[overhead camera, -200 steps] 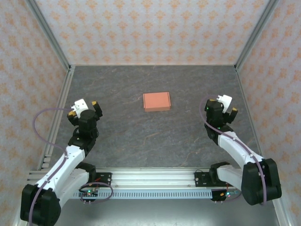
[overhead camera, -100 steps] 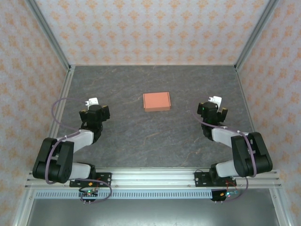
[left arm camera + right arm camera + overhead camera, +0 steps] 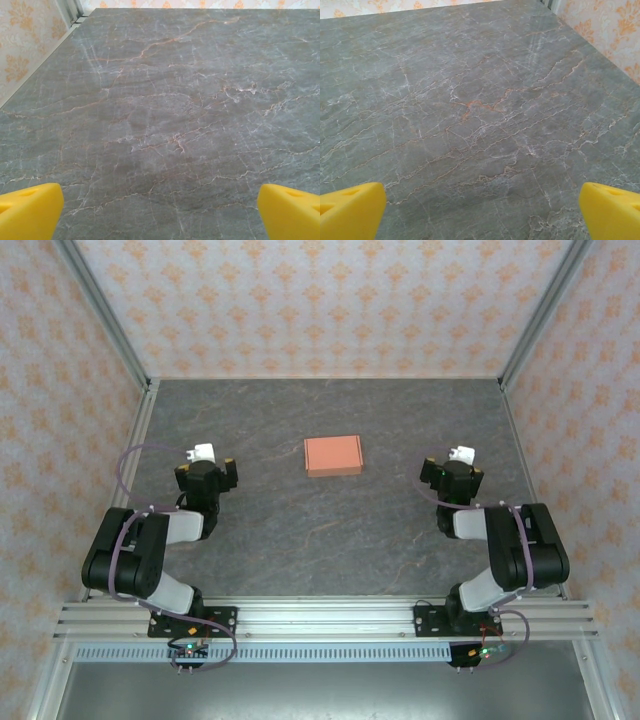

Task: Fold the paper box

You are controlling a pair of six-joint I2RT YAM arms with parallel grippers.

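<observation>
The salmon-orange paper box (image 3: 333, 455) lies flat and closed on the grey marble table (image 3: 330, 530), at the middle of the far half. My left gripper (image 3: 205, 472) sits low at the left, well apart from the box, open with nothing between its yellow fingertips (image 3: 30, 210). At the right my right gripper (image 3: 452, 472) is likewise open and empty, its yellow fingertips (image 3: 612, 210) spread wide over bare table. Both arms are folded back toward their bases.
Patterned walls (image 3: 320, 300) close in the table on three sides, with metal posts at the far corners. A metal rail (image 3: 320, 625) with the arm bases runs along the near edge.
Both arms have drawn back and folded down toward their bases, the grippers settling low at the left and right. The box has not moved.
</observation>
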